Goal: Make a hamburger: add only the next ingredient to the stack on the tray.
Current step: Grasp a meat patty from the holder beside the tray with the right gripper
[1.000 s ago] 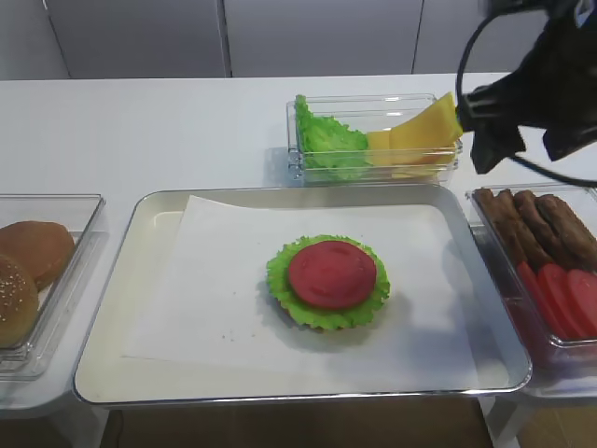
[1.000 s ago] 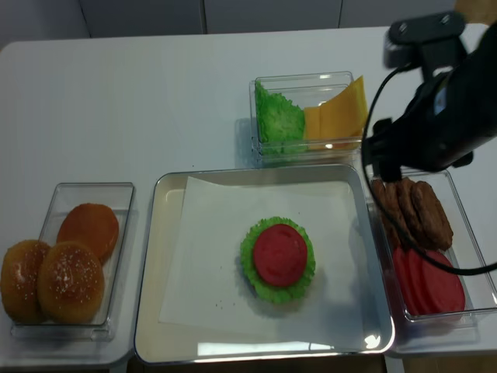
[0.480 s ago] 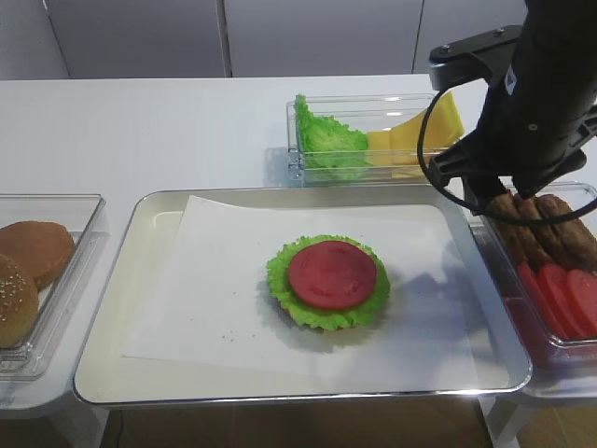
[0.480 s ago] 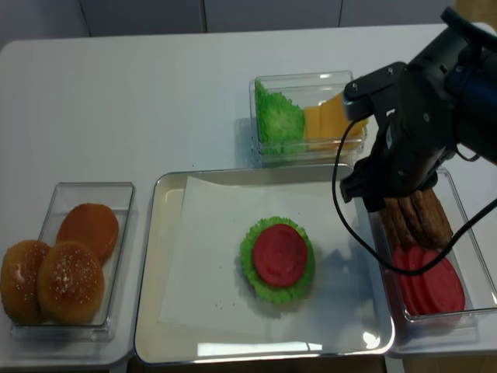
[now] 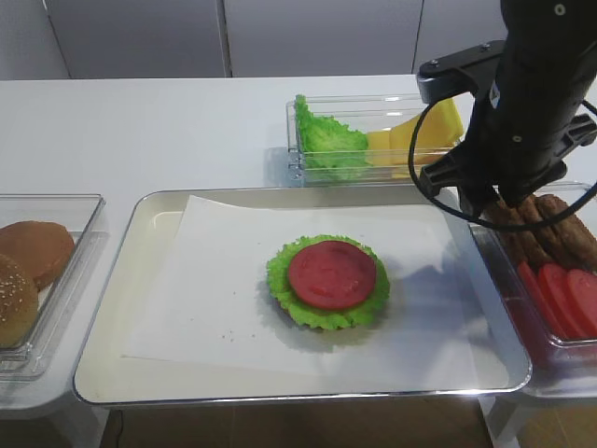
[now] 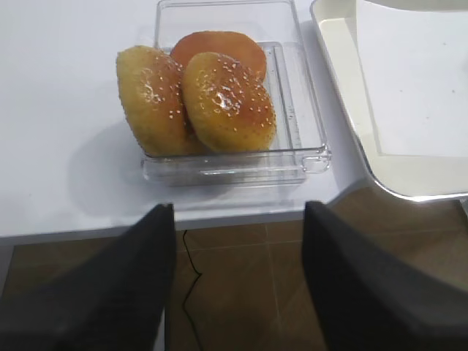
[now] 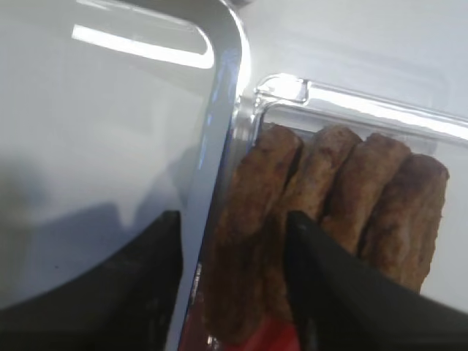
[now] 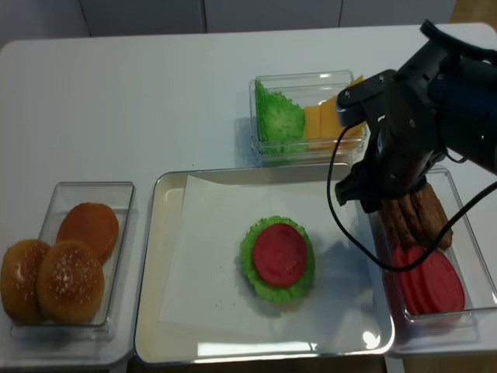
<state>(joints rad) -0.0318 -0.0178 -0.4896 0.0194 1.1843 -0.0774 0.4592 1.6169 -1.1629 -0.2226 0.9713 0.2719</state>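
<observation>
The right end effector (image 7: 234, 278), fingers parted, straddles the leftmost upright dark brown rough meat patty (image 7: 252, 219) in the clear plastic box (image 7: 292, 91) beside the silver metal tray (image 5: 112, 280).

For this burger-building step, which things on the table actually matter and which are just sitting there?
In play:
- meat patties, leftmost one straddled by the right gripper
- stack of lettuce and tomato
- tray with paper lining

Just sitting there:
- buns in their clear box, beyond the left gripper
- loose lettuce and cheese
- spare tomato slices
</observation>
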